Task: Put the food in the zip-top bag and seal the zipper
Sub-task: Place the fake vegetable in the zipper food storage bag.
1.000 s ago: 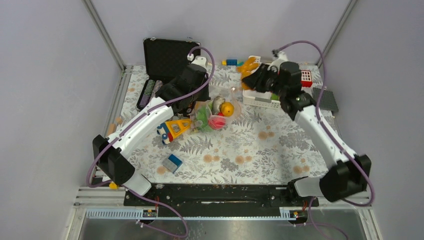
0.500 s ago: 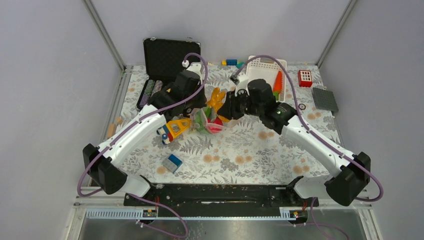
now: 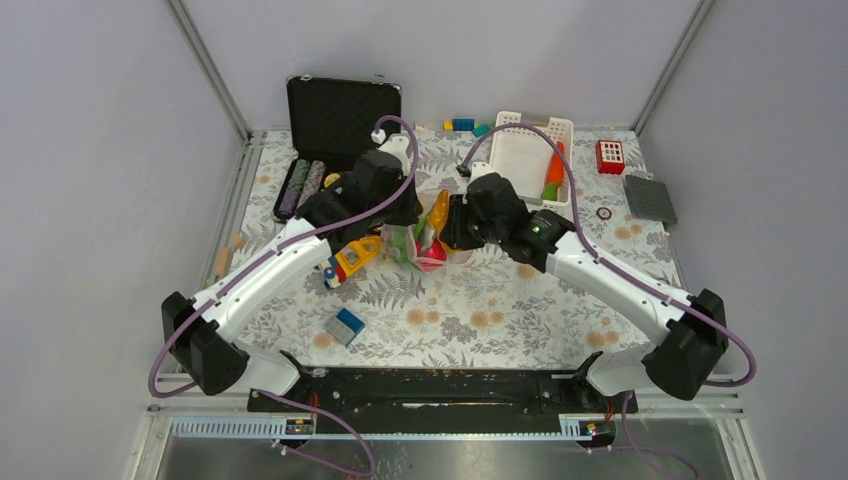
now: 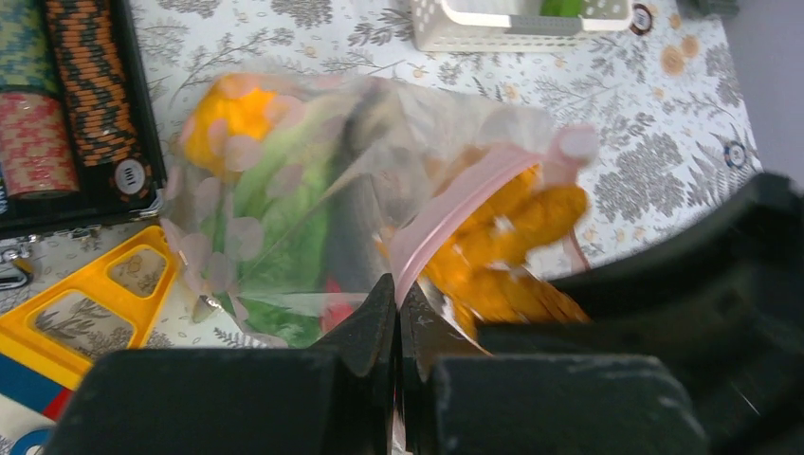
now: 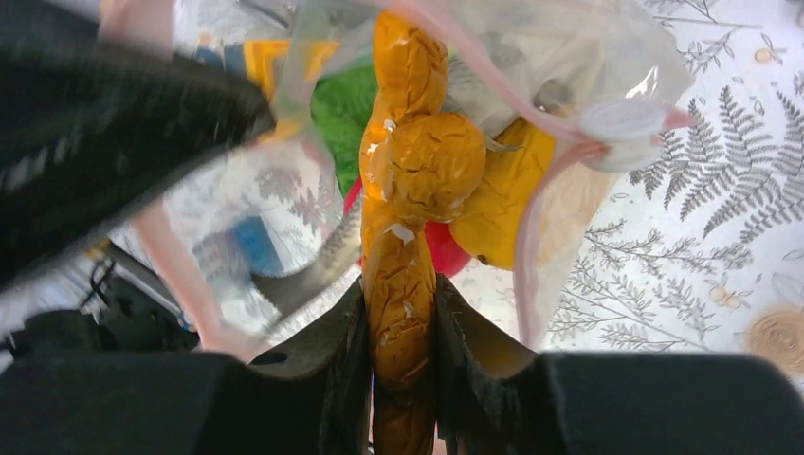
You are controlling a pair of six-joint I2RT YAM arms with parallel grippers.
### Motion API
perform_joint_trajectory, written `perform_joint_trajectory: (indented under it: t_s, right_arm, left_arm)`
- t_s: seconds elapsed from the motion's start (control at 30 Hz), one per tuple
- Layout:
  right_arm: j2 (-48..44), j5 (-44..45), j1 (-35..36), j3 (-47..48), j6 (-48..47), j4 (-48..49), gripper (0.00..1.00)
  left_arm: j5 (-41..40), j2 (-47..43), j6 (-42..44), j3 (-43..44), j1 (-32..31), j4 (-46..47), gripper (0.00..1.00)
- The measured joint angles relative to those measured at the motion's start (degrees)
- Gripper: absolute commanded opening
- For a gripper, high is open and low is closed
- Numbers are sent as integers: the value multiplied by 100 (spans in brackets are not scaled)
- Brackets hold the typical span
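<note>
My left gripper [image 4: 398,296] pinched tight on the pink zipper rim [image 4: 453,205] of the zip-top bag [image 4: 303,180], my right gripper [image 5: 400,318] clamped around an orange pastry [image 5: 417,161] at the bag's mouth

- The top view is bright and evenly lit, apparently from overhead. The arms throw only faint, short shadows on the patterned table [image 3: 520,300].
- That view is sharp throughout, and the frame posts lean outward toward the upper corners in mild wide-angle distortion.
- In the left wrist view the zip-top bag [image 4: 313,190] is smeared by motion blur, with pale glare patches on its film.
- The left gripper [image 4: 398,289], close to the lens, is dark and out of focus.
- In the right wrist view the orange food piece [image 5: 403,190] is crisp and well lit.
- The upper left corner there is a streaked black blur, and the right gripper [image 5: 398,294] is underexposed.
</note>
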Motion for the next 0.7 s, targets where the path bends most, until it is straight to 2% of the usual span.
perform_joint_trajectory:
  t_s: [0.17,0.37,0.7]
  right_arm:
    - [363,238,9,472,1023,-286,14]
    - [374,-15,4,697,1862,-367,20]
    - [387,7,-4,647,2540,-337,25]
  left_arm:
    - [39,-90,66,-46,-295,72,0]
    - [39,-90,63,-68,-450,87,0]
    - [-66,-122,-109,-92,-472,68,0]
